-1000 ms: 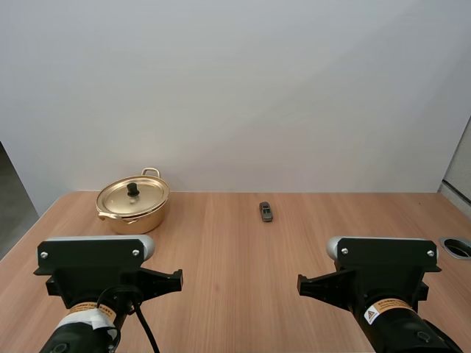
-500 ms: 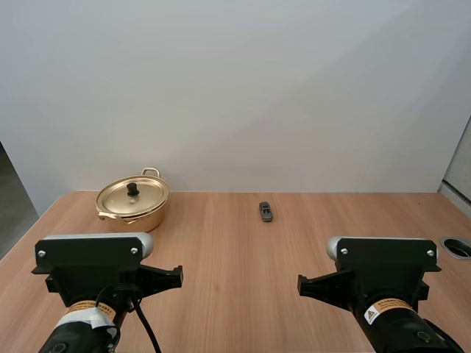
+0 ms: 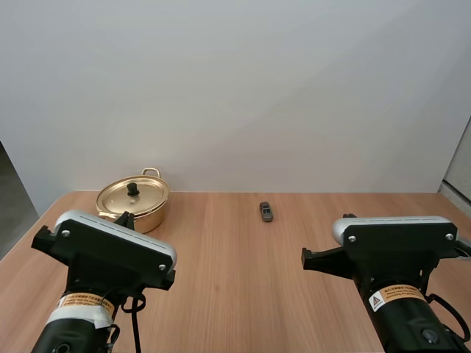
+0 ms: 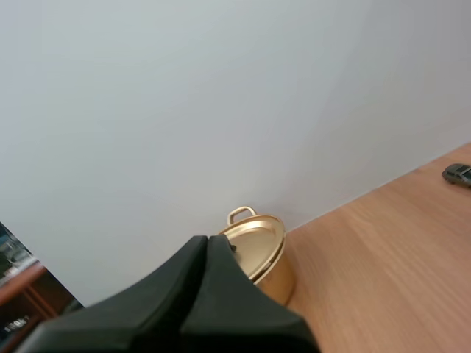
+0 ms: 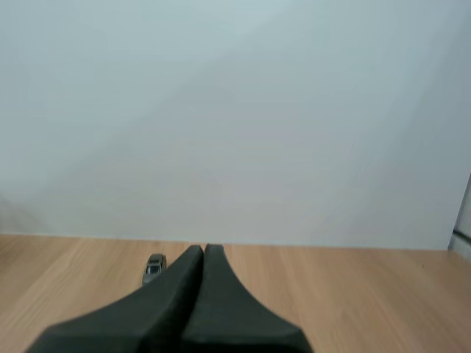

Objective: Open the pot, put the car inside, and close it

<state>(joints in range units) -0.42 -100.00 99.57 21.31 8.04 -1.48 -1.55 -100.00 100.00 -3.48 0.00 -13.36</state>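
Note:
A gold pot (image 3: 132,204) with its lid on, black knob (image 3: 133,190) on top, stands at the table's back left. A small dark toy car (image 3: 266,211) lies near the back middle, apart from the pot. My left arm (image 3: 103,254) and right arm (image 3: 394,246) hover over the front of the table, far from both. In the left wrist view my left gripper (image 4: 207,240) is shut on nothing, pointing at the pot (image 4: 259,254), with the car (image 4: 458,174) far off. My right gripper (image 5: 204,249) is shut and empty, the car (image 5: 154,268) well off, ahead and to the left of its tip.
The wooden table (image 3: 235,257) runs back to a plain white wall close behind the pot and car. Its left edge (image 3: 33,224) drops off beside the pot. Bare wood lies between the arms and the two objects.
My left arm has turned and tilted toward the pot. My right arm has shifted slightly right and up. Pot and car have not moved.

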